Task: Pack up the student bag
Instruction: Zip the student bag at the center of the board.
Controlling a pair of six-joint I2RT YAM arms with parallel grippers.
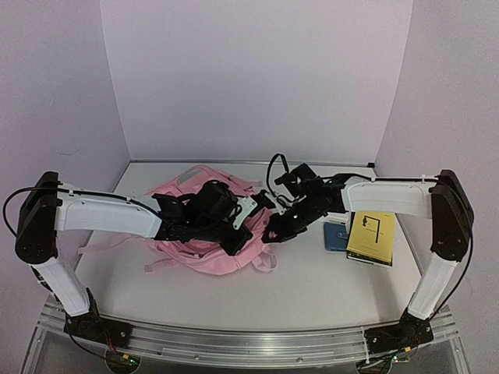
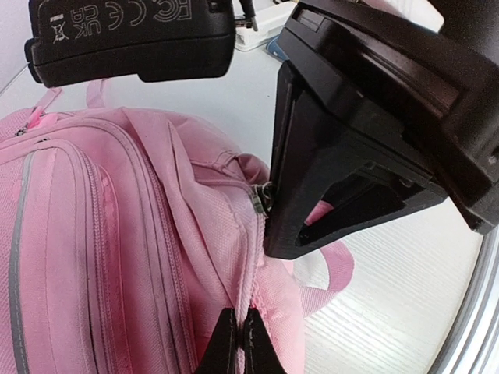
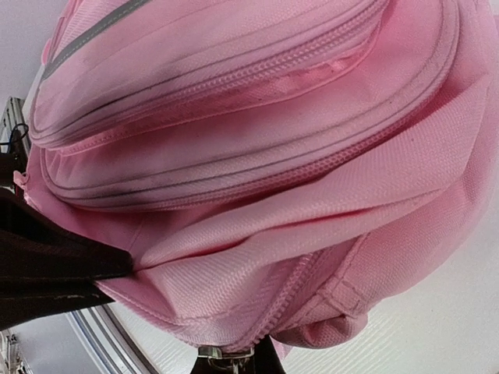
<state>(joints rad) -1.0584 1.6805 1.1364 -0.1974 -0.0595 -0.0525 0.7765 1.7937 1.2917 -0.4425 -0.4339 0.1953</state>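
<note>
**Bag gripped at the zip, nothing packed yet**

The student bag lies flat on the table, directly beneath both end effectors, which meet over its nearer right edge. The left end effector has its fingers pressed together on a fold of pink fabric right beside the zip line. The right end effector, just across the seam from it, is also closed. It seems to be clamped on the small metal zip pull, though the fingertips sit at the very edge of the right wrist view and the hold is hard to confirm.

By my reading the task is at its opening step. One side anchors the cloth while the other stands ready to draw the zip. The zip tracks that show in both wrist views look shut, and no compartment gapes. Two things likely meant for packing lie well out to the right of the right end effector: a yellow booklet and, touching it on the side nearer the bag, a flat blue item. Opening the bag, loading both and closing it all remain to be done.

The table is white and smooth, with a metal rail along its near edge. Plain pale lilac walls enclose it on three sides.
</note>
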